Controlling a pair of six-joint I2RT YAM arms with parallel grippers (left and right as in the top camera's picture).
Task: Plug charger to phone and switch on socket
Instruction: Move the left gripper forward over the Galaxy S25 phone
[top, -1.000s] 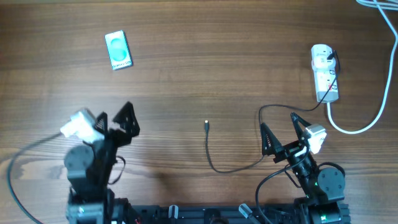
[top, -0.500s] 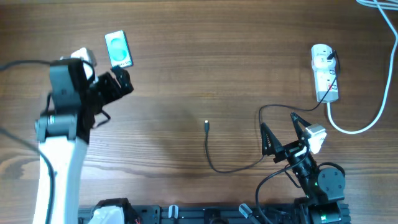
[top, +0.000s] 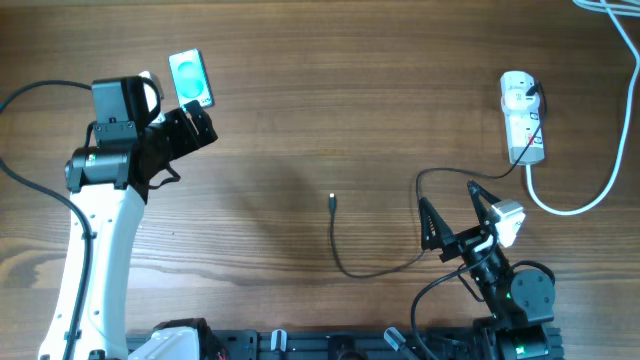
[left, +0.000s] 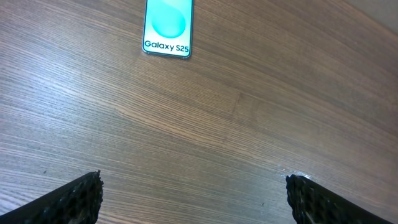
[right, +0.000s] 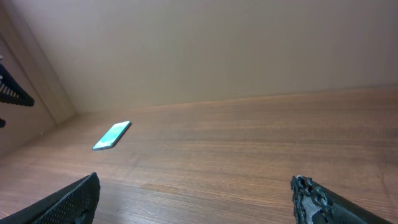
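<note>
The phone (top: 190, 80) with its teal screen lies at the far left of the table; it also shows in the left wrist view (left: 167, 27) with "Galaxy S25" text and in the right wrist view (right: 112, 135). My left gripper (top: 190, 128) is open and empty, just short of the phone. The black charger cable (top: 372, 262) loops across the table, its metal tip (top: 332, 201) lying free near the middle, its plug end in the white socket (top: 521, 116) at the far right. My right gripper (top: 452, 215) is open and empty, close to the cable loop.
The socket's thick white cord (top: 610, 150) curves down the right edge and off the top right corner. The arm bases and a black rail (top: 330, 345) sit along the front edge. The wooden table (top: 330, 90) runs to a wall in the right wrist view.
My left arm has swung up from the front left toward the phone and now settles just below it, jaws open. The right arm, cable and socket have not moved.
</note>
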